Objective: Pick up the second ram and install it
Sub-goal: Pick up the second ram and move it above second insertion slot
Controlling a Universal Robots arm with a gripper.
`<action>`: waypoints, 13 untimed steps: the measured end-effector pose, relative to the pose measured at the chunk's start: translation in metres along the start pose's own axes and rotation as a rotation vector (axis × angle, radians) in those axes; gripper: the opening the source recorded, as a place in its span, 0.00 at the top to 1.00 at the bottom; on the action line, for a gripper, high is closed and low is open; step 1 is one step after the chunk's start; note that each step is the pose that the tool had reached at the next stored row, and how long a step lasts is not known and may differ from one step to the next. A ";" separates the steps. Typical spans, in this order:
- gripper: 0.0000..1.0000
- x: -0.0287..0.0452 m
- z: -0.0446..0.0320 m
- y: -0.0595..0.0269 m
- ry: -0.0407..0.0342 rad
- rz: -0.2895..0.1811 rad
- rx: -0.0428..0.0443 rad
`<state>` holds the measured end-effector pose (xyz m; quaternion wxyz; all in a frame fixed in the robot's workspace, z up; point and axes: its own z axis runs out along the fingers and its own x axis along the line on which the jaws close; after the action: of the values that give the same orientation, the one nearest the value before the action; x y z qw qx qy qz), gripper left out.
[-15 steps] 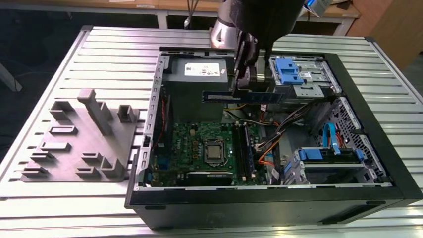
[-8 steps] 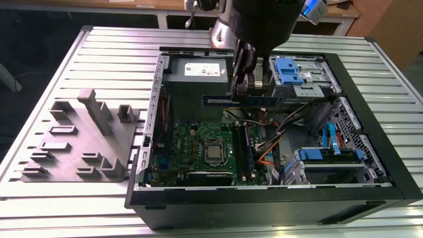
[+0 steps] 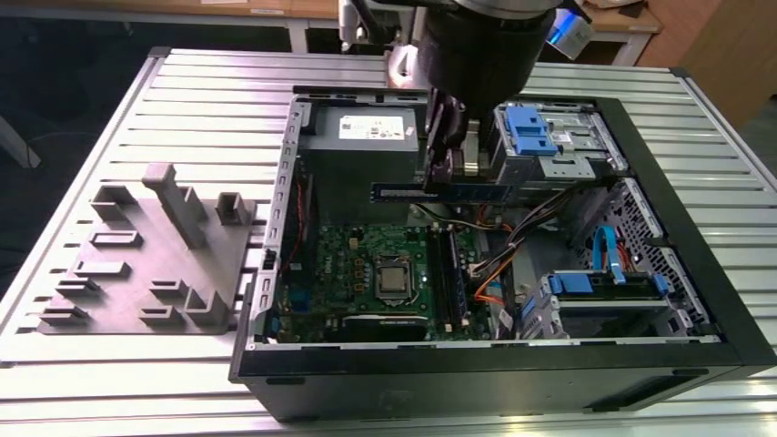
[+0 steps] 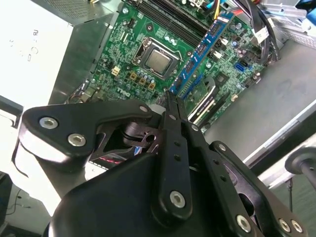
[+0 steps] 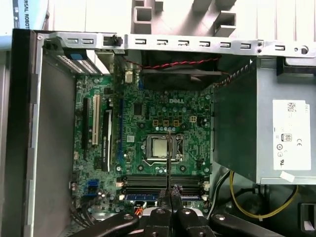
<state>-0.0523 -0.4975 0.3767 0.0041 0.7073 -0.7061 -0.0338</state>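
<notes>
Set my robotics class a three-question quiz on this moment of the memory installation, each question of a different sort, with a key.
1. Fill the gap: in the exterior view, the grey slotted plastic fixture stands on the slatted metal table at the open black computer case's ____ (that view's left or right).
2. Choose: the black gripper is shut on A) the long, narrow blue-green memory stick; B) a blue drive bracket; C) nothing.
3. True or false: the memory stick lies flat on the table.
Key: 1 left; 2 A; 3 false, it hangs above the open case.
</notes>
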 end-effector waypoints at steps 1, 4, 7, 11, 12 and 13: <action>0.92 0.0001 0.0014 -0.0001 -0.0017 -0.001 0.0000; 0.92 0.0008 0.0066 -0.0003 -0.0042 -0.005 -0.0001; 0.92 0.0015 0.0120 -0.0007 -0.0050 -0.007 -0.0002; 0.92 0.0027 0.0192 -0.0010 -0.0053 -0.010 -0.0004; 0.92 0.0029 0.0210 -0.0011 -0.0054 -0.010 -0.0004; 0.92 0.0032 0.0228 -0.0012 -0.0055 -0.011 -0.0004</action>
<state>-0.0523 -0.4997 0.3537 0.0022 0.7109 -0.7024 -0.0359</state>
